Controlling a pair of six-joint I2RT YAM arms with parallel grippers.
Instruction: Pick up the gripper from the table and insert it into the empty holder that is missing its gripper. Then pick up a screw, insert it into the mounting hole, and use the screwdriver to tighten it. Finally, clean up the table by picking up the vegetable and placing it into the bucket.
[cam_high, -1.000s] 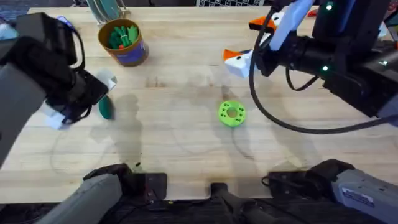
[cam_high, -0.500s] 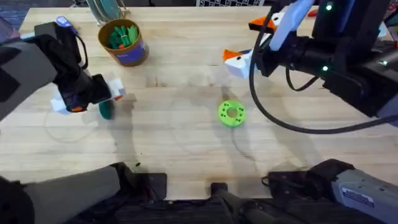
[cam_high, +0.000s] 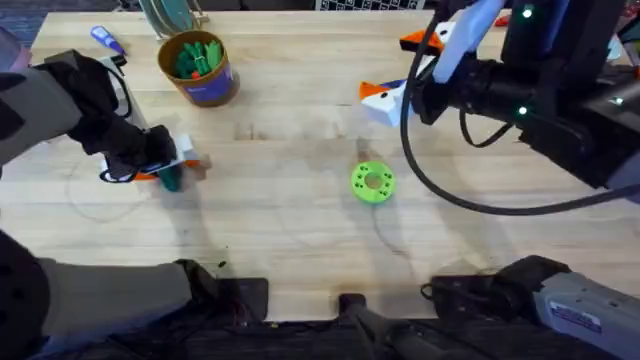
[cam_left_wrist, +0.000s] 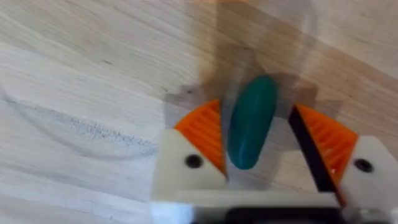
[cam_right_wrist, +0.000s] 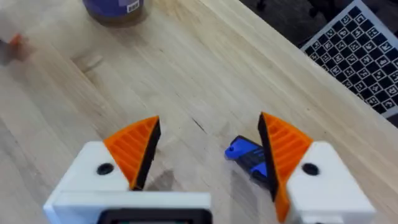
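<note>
On the table (cam_high: 300, 220), the cleanup step looks under way: the left gripper (cam_left_wrist: 261, 146) brackets the vegetable (cam_left_wrist: 251, 121), jaws wide, not yet closed on it. The bucket (cam_high: 198, 68), up the table from it, already holds green pieces. The right gripper (cam_right_wrist: 208, 152) hangs wide and empty. Whether a screw was fitted is hard to judge; the screwdriver cannot be made out
</note>
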